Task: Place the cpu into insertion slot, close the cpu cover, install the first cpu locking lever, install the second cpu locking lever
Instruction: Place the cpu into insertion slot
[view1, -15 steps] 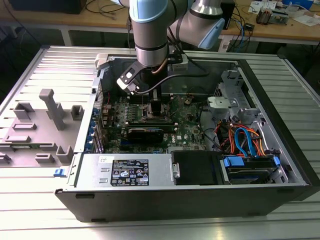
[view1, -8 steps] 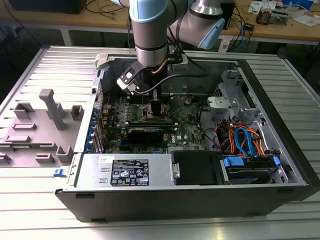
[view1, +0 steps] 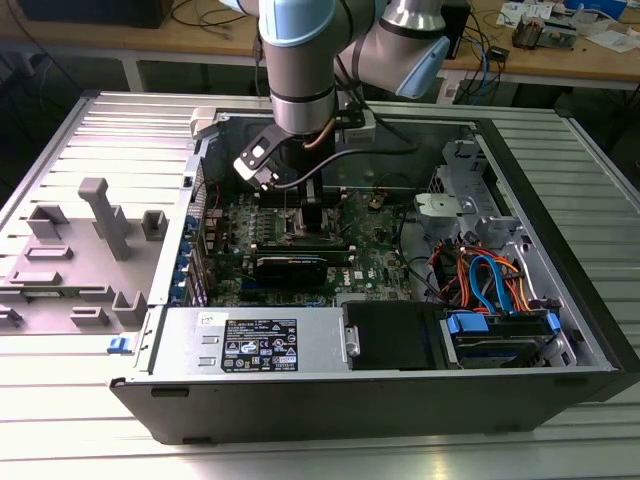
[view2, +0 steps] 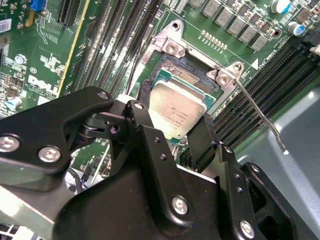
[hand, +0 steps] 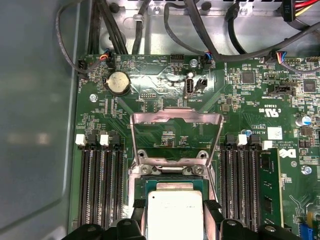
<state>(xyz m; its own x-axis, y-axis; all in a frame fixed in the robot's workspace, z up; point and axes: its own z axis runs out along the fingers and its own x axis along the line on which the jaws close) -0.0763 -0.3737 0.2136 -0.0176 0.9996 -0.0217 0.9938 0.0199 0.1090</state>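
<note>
We see the gripper (view2: 174, 120) pinching the cpu (view2: 177, 105) at the insertion slot (view2: 186, 66), the cpu cover (hand: 176, 118) swung open.

Motherboard (view2: 30, 60): in the second wrist view, a white silkscreen logo (view2: 42, 86) and small component designators stand near its edge. In the first wrist view, a white certification mark (hand: 270, 111) and a white board sticker (hand: 274, 132) stand beside the memory slots (hand: 250, 185).

Cpu (view2: 175, 107): faint engraved lines cross the metal top, too small to tell.

Power supply (view1: 320, 345): a black rating label (view1: 258, 346) carries white print, and a small white tag (view1: 213, 319) sits at the corner. Their characters cannot be made out.
</note>
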